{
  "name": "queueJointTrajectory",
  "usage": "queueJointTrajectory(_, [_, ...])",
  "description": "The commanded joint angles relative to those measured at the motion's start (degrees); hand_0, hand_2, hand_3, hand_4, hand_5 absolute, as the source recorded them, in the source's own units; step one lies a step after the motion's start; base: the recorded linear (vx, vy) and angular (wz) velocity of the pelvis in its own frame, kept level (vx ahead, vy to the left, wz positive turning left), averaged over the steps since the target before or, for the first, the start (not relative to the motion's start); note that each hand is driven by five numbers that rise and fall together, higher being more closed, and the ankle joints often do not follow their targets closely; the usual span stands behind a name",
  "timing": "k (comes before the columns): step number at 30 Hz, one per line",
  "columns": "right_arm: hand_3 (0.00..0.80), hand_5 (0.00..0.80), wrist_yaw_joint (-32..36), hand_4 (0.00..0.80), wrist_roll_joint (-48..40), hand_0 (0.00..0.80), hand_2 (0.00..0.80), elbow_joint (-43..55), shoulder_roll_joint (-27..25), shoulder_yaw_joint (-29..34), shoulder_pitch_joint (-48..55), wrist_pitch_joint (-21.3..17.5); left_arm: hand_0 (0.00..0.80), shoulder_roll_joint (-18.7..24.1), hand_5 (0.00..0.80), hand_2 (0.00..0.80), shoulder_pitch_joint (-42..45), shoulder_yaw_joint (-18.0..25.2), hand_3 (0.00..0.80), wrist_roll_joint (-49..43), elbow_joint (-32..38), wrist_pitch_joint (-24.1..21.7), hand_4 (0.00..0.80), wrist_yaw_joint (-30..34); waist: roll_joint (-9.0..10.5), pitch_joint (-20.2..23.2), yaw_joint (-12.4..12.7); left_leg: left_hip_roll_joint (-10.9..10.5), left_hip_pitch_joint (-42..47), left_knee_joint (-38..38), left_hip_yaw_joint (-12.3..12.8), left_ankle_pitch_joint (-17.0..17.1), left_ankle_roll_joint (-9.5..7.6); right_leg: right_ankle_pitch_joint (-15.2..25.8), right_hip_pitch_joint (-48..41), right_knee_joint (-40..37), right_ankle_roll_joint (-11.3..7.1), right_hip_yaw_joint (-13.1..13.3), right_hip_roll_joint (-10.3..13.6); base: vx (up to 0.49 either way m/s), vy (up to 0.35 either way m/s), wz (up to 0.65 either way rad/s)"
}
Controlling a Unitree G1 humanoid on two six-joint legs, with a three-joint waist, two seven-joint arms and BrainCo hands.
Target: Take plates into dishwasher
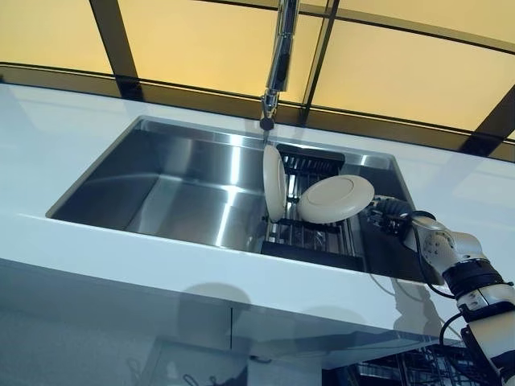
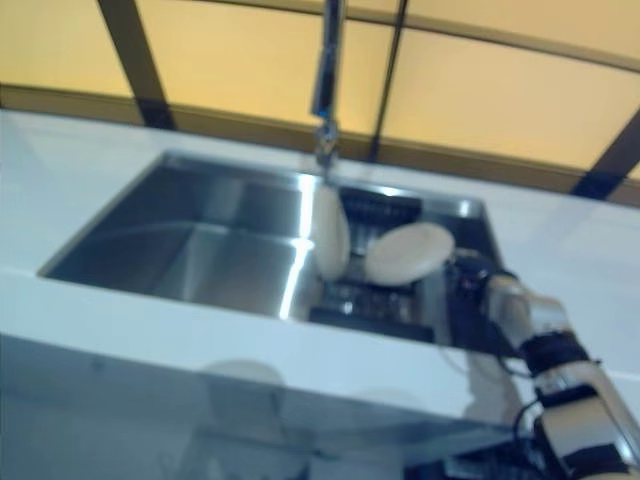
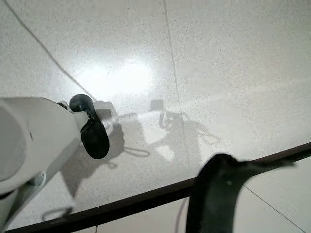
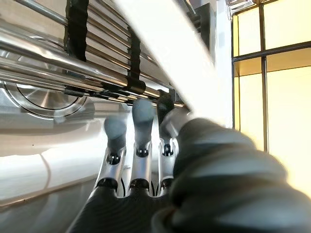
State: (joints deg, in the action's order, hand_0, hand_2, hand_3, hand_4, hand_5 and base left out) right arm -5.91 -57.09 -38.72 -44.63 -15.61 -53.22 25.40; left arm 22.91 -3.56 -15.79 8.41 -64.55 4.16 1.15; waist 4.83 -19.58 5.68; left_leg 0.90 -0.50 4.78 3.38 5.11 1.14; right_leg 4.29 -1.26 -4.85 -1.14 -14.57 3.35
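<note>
Left eye view has my right hand (image 1: 392, 215) reaching into the sink (image 1: 145, 165), fingers (image 4: 141, 141) curled round the rim of a tilted white plate (image 1: 335, 198) above the rack (image 1: 310, 233), just beside another plate (image 1: 273, 182) standing upright

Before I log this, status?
Right hand at tilted plate edge, grip unclear. Left hand unseen. Second plate upright in sink rack. Faucet overhead.
</note>
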Motion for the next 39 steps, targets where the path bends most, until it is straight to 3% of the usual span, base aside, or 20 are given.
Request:
queueJointTrajectory(1, [0.000,0.000,0.51,0.000,-3.20,0.000,0.000,0.42,-2.25,-0.15,-3.80,-0.79,0.000,0.40,0.000,0.000,-0.41,-2.68,0.000,-1.00,-2.65,-0.85,0.000,-0.38,1.04,3.24,0.76,-0.14,1.52,-0.10,1.46,-5.32,-0.17,-0.70,0.52,2.27,-6.13,0.34,3.56,0.000,0.000,0.00])
queueJointTrajectory(21, [0.000,0.000,3.08,0.000,-5.41,0.000,0.000,-2.07,-4.11,1.20,-1.94,2.78,0.000,0.89,0.000,0.000,0.05,-2.61,0.000,-2.42,-3.18,-1.47,0.000,0.10,1.83,4.66,-0.06,-0.04,2.39,0.17,2.28,-5.60,-0.33,-0.51,-0.02,1.76,-6.24,1.03,2.99,0.000,-0.004,-0.01])
queueJointTrajectory(39, [0.000,0.000,4.72,0.000,-4.91,0.000,0.000,-0.49,-3.21,1.08,-0.16,4.82,0.000,0.94,0.000,0.000,-0.36,-2.56,0.000,-0.71,-1.77,-2.39,0.000,0.21,1.15,3.17,0.04,-0.12,0.95,-0.07,1.86,-5.16,-0.24,-0.50,1.09,1.93,-6.04,0.96,3.10,0.001,-0.001,-0.01])
